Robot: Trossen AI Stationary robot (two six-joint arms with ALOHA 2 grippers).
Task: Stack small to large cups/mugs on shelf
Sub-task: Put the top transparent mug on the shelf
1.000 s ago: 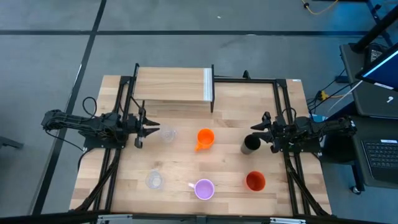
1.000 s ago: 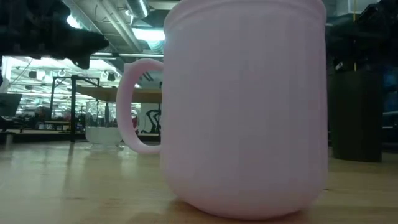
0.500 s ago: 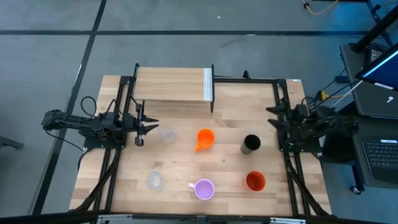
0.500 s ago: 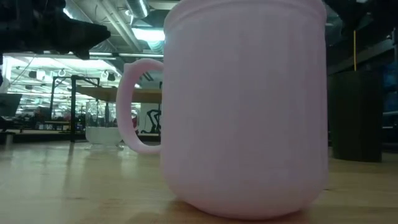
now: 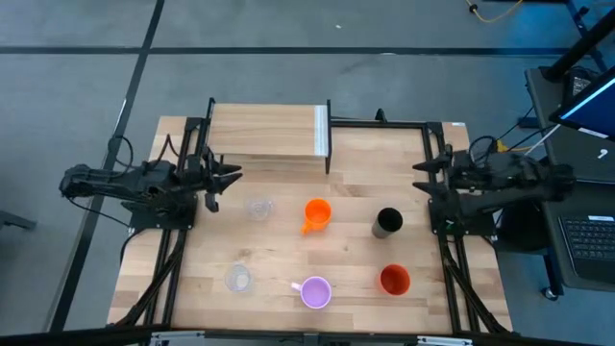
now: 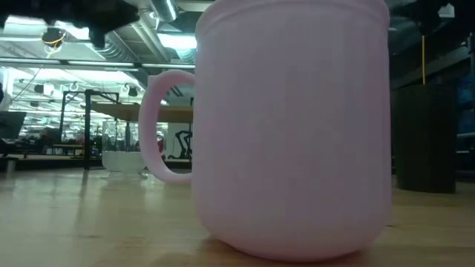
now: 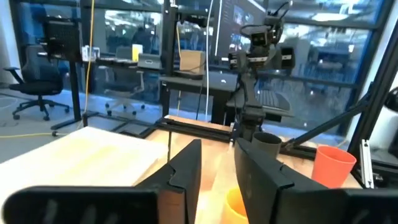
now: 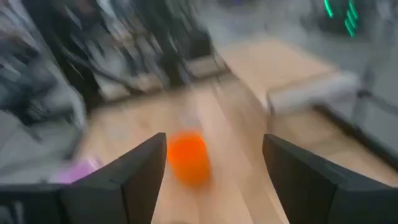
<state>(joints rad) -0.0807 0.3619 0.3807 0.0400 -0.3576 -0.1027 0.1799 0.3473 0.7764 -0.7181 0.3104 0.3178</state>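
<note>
The light-wood shelf (image 5: 269, 135) stands at the far side of the table. On the tabletop stand two clear glasses (image 5: 257, 208) (image 5: 238, 279), an orange mug (image 5: 316, 213), a black tumbler (image 5: 388, 221), a lilac mug (image 5: 315, 291) and a red-orange cup (image 5: 395, 280). The lilac mug (image 6: 289, 126) fills the low view. My left gripper (image 5: 226, 176) hovers raised at the table's left, short of the nearer-shelf glass, open and pointing level (image 7: 217, 174). My right gripper (image 5: 423, 178) hovers at the right, back from the tumbler, open with nothing between its fingers (image 8: 214, 168).
Black frame rails (image 5: 437, 163) run along both sides of the table beneath the arms. The right arm (image 7: 258, 50) shows across the table in the left wrist view. The middle of the tabletop between the vessels lies bare.
My right gripper has drawn back from the black tumbler toward the table's right edge and risen, its fingers now wider apart; the tumbler stays upright where it was. My left gripper has risen and pulled slightly away from the clear glass, which has not moved.
</note>
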